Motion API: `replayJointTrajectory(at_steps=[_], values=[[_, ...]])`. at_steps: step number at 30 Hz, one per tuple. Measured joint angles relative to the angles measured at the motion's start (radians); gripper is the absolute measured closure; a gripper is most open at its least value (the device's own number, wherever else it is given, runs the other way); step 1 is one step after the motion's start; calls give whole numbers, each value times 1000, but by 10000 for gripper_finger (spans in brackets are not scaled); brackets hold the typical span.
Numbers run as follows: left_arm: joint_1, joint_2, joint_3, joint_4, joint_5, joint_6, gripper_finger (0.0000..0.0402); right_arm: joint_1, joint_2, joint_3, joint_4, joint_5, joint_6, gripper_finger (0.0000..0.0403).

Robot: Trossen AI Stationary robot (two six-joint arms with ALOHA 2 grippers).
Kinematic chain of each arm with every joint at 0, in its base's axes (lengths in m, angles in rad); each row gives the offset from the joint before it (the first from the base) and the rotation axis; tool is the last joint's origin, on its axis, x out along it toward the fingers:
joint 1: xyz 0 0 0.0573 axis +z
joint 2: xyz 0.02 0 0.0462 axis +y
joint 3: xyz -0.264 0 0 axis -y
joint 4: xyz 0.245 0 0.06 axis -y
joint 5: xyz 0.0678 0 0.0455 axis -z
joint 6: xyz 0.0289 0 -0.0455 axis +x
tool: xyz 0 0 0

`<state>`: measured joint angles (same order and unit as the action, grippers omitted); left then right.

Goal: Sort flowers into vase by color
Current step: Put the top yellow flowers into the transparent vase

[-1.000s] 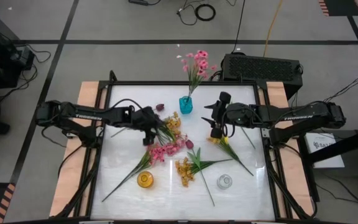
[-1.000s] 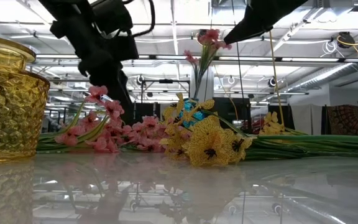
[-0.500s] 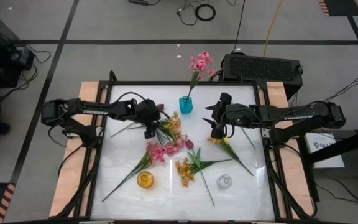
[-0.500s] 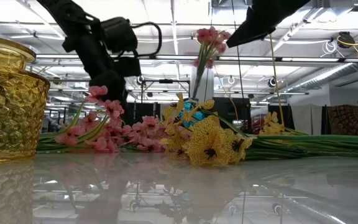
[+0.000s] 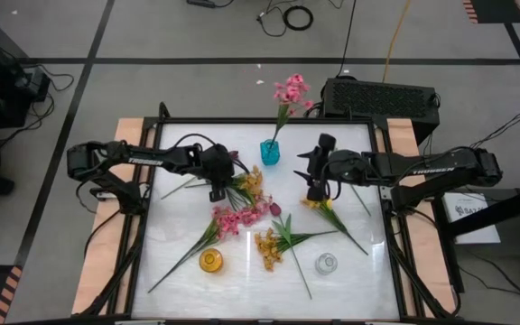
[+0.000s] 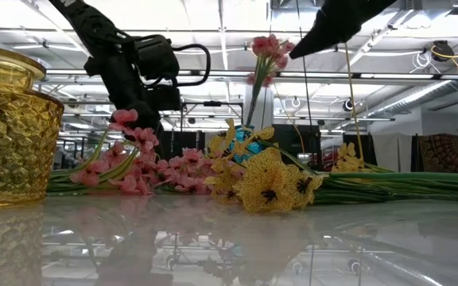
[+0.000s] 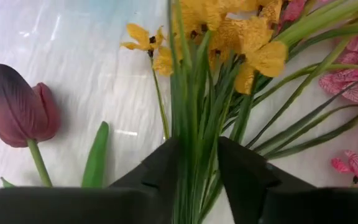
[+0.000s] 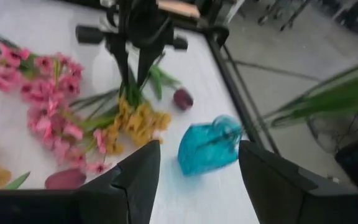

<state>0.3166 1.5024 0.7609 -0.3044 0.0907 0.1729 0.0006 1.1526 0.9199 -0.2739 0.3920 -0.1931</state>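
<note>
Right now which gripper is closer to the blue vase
Roughly even; the right gripper looks slightly nearer, hanging off the blue vase toward the table's right. The left gripper is on the vase's other side, down on the yellow flower stems.

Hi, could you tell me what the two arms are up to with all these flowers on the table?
They are sorting artificial flowers into vases by colour. The left gripper is down at the table's upper middle, its fingers straddling the green stems of a yellow flower bunch, beside a loose maroon tulip. The right gripper hovers with jaws open near the middle, holding nothing. One pink spray already stands in the blue vase; the yellow vase and clear vase hold no flowers yet.
</note>
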Motion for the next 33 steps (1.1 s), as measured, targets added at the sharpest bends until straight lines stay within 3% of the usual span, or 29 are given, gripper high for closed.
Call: replayJointTrajectory(at_steps=[12,21,33], values=[[3,18,0,7,15,-15,395,0,0,0,98,0,-122,193],[1,-10,0,-1,15,-66,396,0,0,0,26,0,-130,193],[-5,-174,0,-28,7,-89,396,0,0,0,-117,0,-26,193]])
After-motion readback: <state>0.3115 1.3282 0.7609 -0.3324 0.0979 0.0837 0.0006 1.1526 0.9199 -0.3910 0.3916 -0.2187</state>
